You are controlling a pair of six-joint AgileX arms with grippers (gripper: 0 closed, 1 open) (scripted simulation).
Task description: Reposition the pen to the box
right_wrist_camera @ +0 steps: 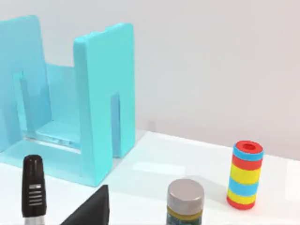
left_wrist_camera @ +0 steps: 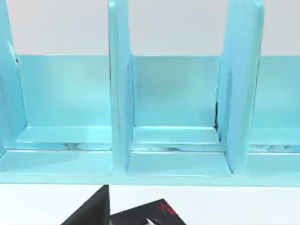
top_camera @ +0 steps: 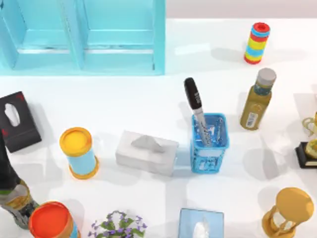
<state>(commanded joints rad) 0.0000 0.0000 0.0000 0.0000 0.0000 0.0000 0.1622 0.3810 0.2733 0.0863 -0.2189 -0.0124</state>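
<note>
The pen (top_camera: 193, 99) stands tilted inside the blue mesh box (top_camera: 208, 161) near the table's middle. Its glossy black cap points up and toward the back, and its grey barrel goes down into the box. In the right wrist view the pen's cap (right_wrist_camera: 33, 192) rises at the lower edge. A dark corner of my right gripper (right_wrist_camera: 93, 208) shows beside it, well apart from the pen. A like dark corner of my left gripper (left_wrist_camera: 91, 211) sits in front of the turquoise shelf (left_wrist_camera: 178, 117).
The turquoise shelf (top_camera: 84, 34) spans the back left. An olive bottle (top_camera: 256, 101) and a striped cylinder (top_camera: 257, 43) stand right of the box, and a white tissue box (top_camera: 146, 152) lies left of it. Cans, a black tissue box (top_camera: 16, 121), an hourglass (top_camera: 290, 213) and flowers ring the front.
</note>
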